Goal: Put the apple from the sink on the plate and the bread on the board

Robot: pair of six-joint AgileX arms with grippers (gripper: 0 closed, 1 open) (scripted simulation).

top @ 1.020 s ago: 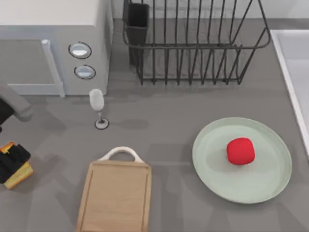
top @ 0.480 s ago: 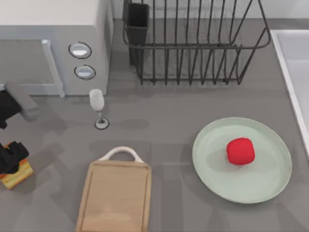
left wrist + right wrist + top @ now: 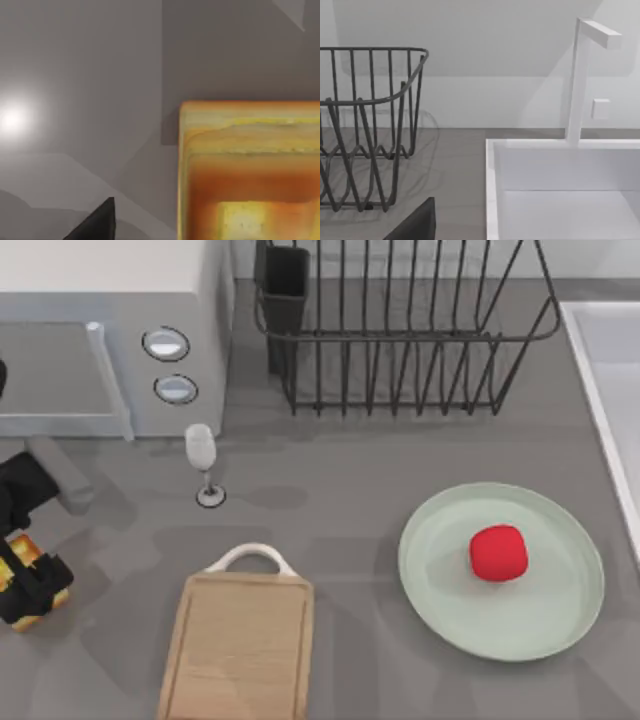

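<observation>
Red apple (image 3: 498, 553), one, on one plate (image 3: 440, 600); one bread (image 3: 24, 558).

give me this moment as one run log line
apple: on plate | left gripper: at bread, table's left edge | board: bare

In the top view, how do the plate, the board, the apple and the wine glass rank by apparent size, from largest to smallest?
1. plate
2. board, partly cut off by the picture's edge
3. apple
4. wine glass; it looks close to the apple, so this order is unsure.
</observation>
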